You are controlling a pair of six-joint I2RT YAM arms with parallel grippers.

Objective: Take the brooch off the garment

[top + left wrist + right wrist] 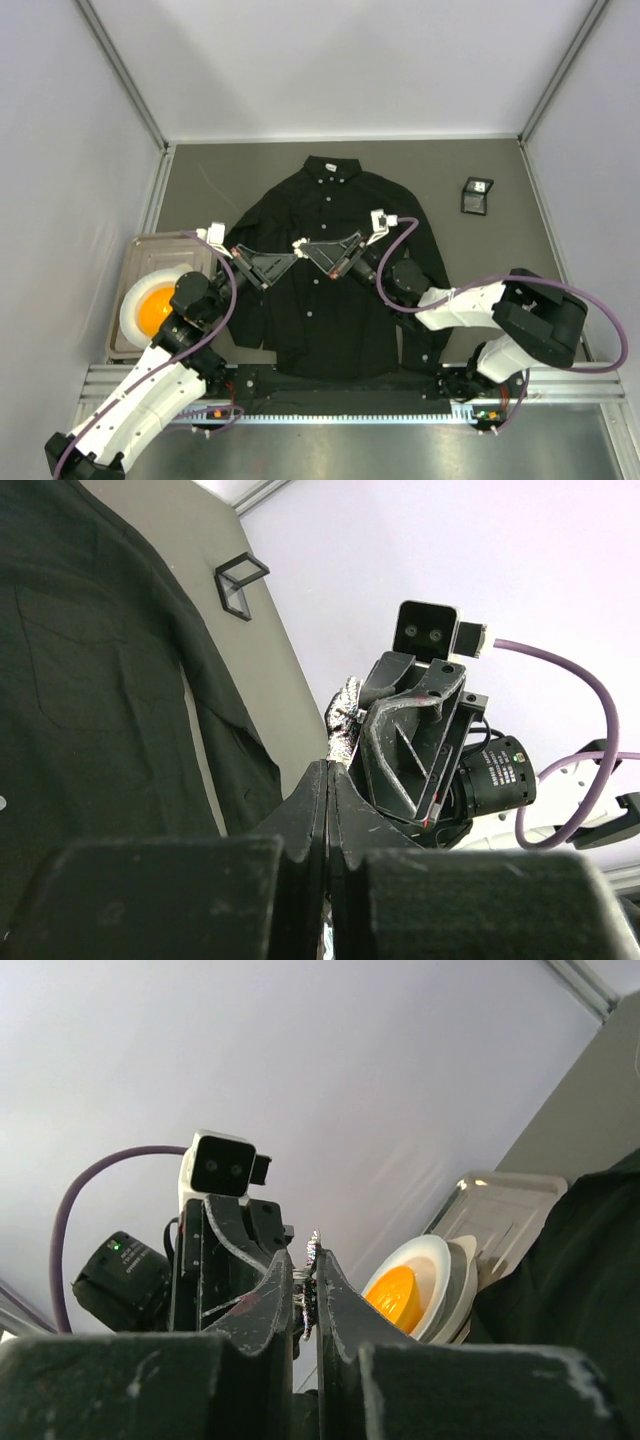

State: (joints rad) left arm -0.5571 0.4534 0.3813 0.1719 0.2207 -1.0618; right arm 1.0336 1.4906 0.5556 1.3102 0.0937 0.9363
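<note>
From above: shirt (330, 320) flat on the table (250, 170), front up. Left gripper (295, 252) and right gripper (309, 250) tip to tip over the chest, white brooch (300, 243) right at the meeting point.

Left wrist: left jaws pressed together, apparently pinching the lower edge of the brooch (345, 715). Rest of the ornament upright above the tips, hard against the right gripper. Pale wall behind it, no cloth around it, shirt lower down to the left.

Right wrist: right jaws all but closed, nipping the brooch (312, 1250) between the tips, left gripper just behind.

Judged from this: seemingly off the cloth and held from both sides at once, main step likely done. Left to do: release by one gripper, then setting the brooch down away from the shirt. No telling about any pin or thread caught in the fabric.
</note>
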